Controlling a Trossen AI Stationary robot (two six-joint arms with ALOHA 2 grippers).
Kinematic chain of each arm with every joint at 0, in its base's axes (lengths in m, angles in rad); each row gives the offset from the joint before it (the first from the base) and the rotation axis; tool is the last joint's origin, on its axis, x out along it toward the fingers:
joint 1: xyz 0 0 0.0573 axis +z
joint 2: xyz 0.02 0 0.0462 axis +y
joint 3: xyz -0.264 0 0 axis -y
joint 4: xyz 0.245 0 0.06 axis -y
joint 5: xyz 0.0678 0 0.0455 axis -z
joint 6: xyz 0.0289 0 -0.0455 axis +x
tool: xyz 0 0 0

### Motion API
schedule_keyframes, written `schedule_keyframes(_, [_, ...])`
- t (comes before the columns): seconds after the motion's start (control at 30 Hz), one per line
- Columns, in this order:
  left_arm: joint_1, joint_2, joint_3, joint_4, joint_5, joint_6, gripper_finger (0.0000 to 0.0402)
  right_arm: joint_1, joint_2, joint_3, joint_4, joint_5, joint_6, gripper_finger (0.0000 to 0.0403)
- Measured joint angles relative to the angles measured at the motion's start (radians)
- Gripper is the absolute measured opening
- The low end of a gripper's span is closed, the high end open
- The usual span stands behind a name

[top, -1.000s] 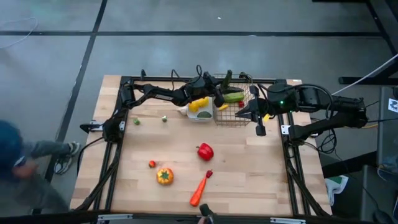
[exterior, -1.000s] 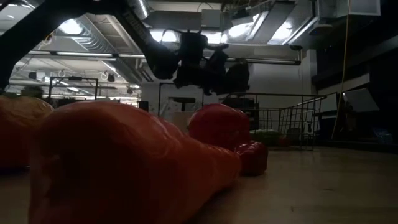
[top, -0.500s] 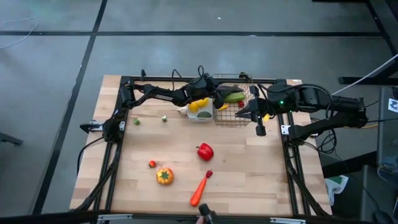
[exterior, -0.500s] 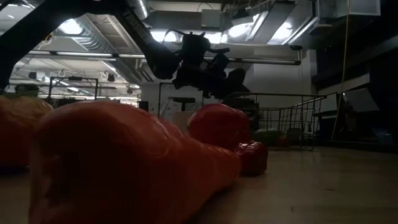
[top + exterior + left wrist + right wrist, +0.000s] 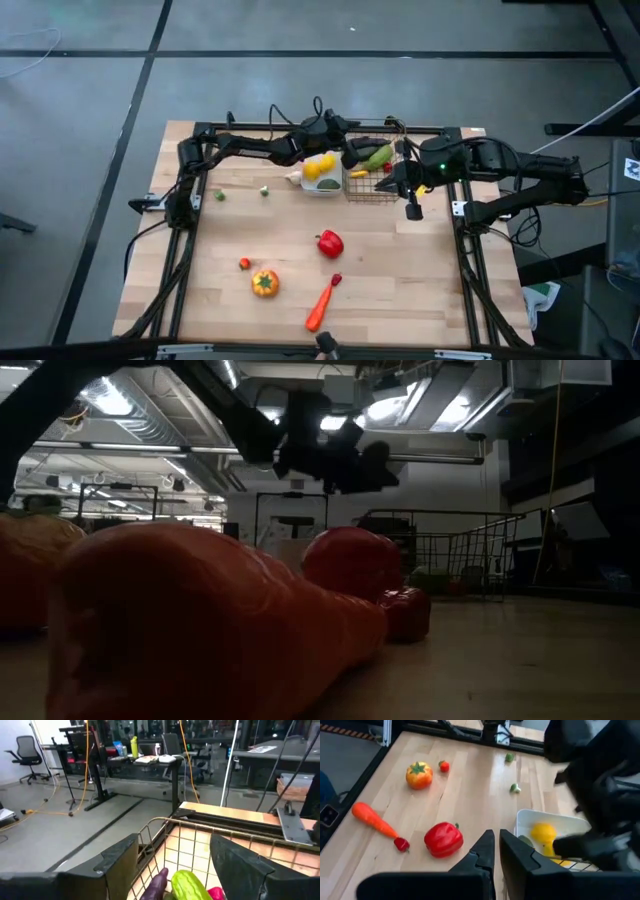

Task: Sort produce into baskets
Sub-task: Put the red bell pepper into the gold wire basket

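The wire-mesh basket (image 5: 372,172) stands at the table's far middle, and the white tray (image 5: 318,180) with yellow lemons (image 5: 322,167) sits against its left side. In the basket lie a green cucumber (image 5: 189,884) and a purple eggplant (image 5: 157,883). My left gripper (image 5: 175,845) hangs open and empty above the basket's far-left rim, as the high view (image 5: 347,148) also shows. My right gripper (image 5: 496,838) is shut and empty above the right part of the basket. A red pepper (image 5: 329,243), orange tomato (image 5: 264,283), carrot (image 5: 319,305) and small chilli (image 5: 336,279) lie on the near half of the table.
Small green pieces (image 5: 219,195) (image 5: 264,190) lie left of the tray, and a small red piece (image 5: 244,263) lies by the tomato. In the low view the carrot (image 5: 200,630) fills the foreground, with the pepper (image 5: 352,564) behind it. Bare wood shows at the right near side (image 5: 420,290).
My left gripper has risen above the basket and drawn back a little toward the table's far edge, still open. The cucumber lies in the basket.
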Motion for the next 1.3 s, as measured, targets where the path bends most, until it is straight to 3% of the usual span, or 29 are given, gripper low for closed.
schedule_keyframes(0.13, [-0.006,-0.106,-0.001,-0.143,0.0,0.009,0.0244,0.0,0.016,0.0,-0.005,-0.03,0.0,0.0036])
schedule_keyframes(0.23, [-0.012,-0.196,-0.001,-0.266,0.0,0.056,0.0244,0.0,0.026,0.0,-0.005,-0.043,0.001,0.0068])
schedule_keyframes(0.6, [-0.02,-0.511,-0.001,-0.643,-0.001,0.082,0.0244,0.0,0.129,0.0,0.003,-0.042,0.212,0.028])
schedule_keyframes(0.77, [-0.02,-0.611,-0.001,-0.792,-0.003,0.063,0.0244,0.0,0.194,0.0,0.017,-0.043,0.259,0.0346])
schedule_keyframes(0.97, [-0.024,-0.687,-0.001,-0.977,-0.002,0.025,0.0244,0.001,0.275,0.0,0.025,-0.084,0.263,0.0381])
schedule_keyframes(1.2, [-0.061,-0.806,-0.001,-1.171,0.003,0.02,0.0244,0.001,0.355,0.0,0.032,-0.103,0.268,0.0387])
schedule_keyframes(1.3, [-0.088,-0.885,-0.019,-1.198,0.003,-0.009,0.0244,0.001,0.387,0.0,0.038,-0.104,0.372,0.0388])
